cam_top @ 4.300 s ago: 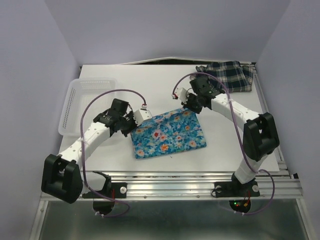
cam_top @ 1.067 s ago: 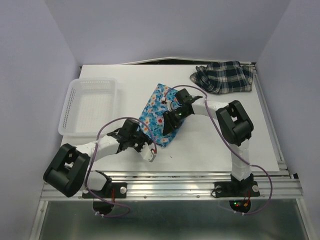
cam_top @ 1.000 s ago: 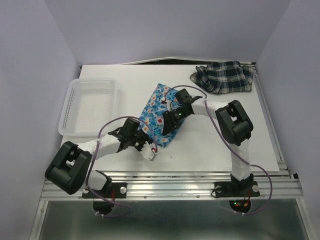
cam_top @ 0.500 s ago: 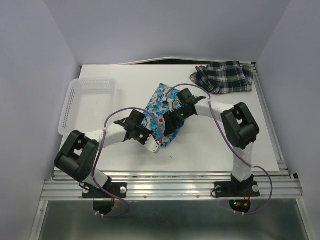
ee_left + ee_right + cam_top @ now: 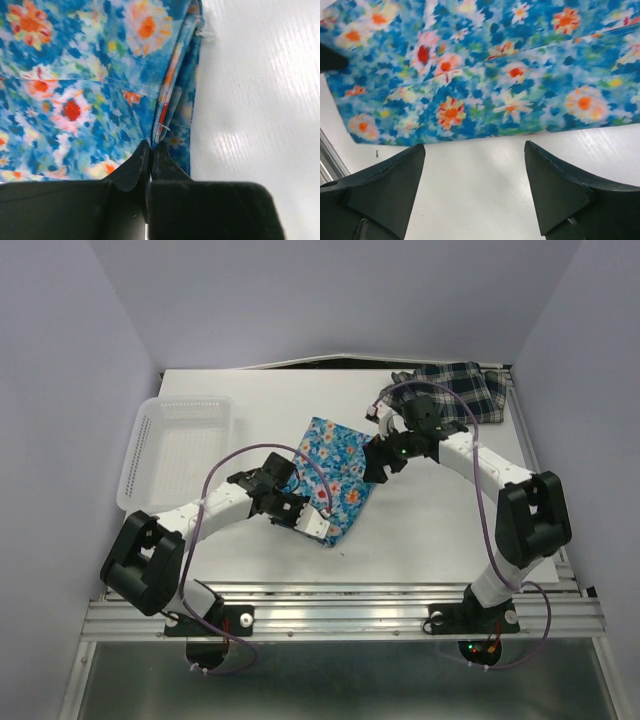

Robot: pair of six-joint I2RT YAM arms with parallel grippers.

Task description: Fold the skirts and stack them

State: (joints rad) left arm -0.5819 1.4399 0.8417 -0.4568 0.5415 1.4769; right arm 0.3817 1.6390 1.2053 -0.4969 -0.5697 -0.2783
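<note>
Blue cloth strewn with red and white flowers: the floral skirt (image 5: pixel 338 472) lies folded near the middle of the desk (image 5: pixel 430 530), slanting toward the near edge. We see our left gripper (image 5: pixel 150 149) with its jaws pressed together on a folded edge of that skirt, at its near end. Our right gripper (image 5: pixel 475 170) hangs over bare desk just beside the skirt's right side, jaws wide apart and holding nothing. The plaid skirt (image 5: pixel 460 390) sits crumpled in the far right corner. A white lattice basket (image 5: pixel 135 455) stands along the left edge.
</note>
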